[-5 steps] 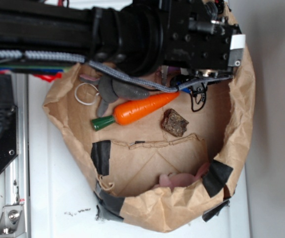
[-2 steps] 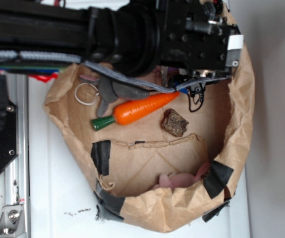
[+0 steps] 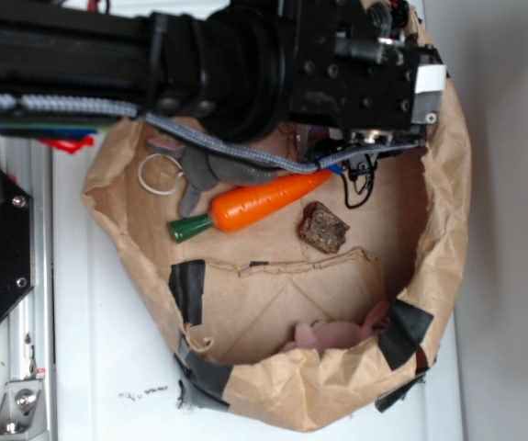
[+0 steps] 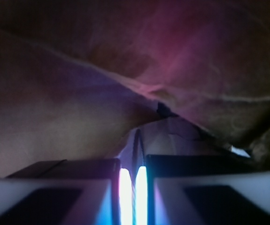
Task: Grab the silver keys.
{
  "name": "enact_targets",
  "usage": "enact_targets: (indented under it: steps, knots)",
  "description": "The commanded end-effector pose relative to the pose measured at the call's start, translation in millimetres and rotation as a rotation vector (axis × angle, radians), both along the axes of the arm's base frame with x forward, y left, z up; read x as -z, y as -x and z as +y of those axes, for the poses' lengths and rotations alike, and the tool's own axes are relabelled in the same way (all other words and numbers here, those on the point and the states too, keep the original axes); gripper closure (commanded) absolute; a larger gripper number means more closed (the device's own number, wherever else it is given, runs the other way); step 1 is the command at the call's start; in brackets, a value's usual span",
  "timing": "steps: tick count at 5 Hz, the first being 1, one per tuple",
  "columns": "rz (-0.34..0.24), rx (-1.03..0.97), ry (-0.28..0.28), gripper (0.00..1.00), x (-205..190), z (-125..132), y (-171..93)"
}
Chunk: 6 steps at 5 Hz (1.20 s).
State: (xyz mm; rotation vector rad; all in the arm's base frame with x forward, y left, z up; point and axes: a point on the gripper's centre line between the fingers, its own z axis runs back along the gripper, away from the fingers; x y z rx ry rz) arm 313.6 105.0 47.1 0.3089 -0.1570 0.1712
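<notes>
My claw [image 4: 133, 180] nearly closed, thin dark wire pinched in slit between pads. Only thin dark wire hangs at claw, just beside bag [image 3: 447, 230] far wall, apart from carrot [image 3: 250, 204]. I judge grip on wire only, likely slippy.

Exterior view bright and slightly soft; wrist view dim, purple-tinted, blurred.

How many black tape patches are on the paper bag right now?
4 visible: one on the bag wall's left inner side, one at the lower-left outer edge, one on the right rim, one at the lower-right outer edge. The arm hides the bag's top, so more may exist.
</notes>
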Motion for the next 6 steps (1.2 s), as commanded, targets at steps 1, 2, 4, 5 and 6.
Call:
enact_targets:
  steps: [1, 2, 4, 5, 6]
  knots:
    - [-0.031, 0.018, 0.054, 1.0, -47.9, -15.3, 14.3]
    - [0.222, 0.11, 0.049, 1.0, -99.5, -64.9, 54.3]
    - [0.268, 0.253, 0.163, 1.0, -132.2, -74.7, 70.7]
    - [0.254, 0.238, 0.136, 1.0, -123.5, -63.3, 70.6]
    - [0.149, 0.234, 0.197, 1.0, -125.2, -58.7, 67.7]
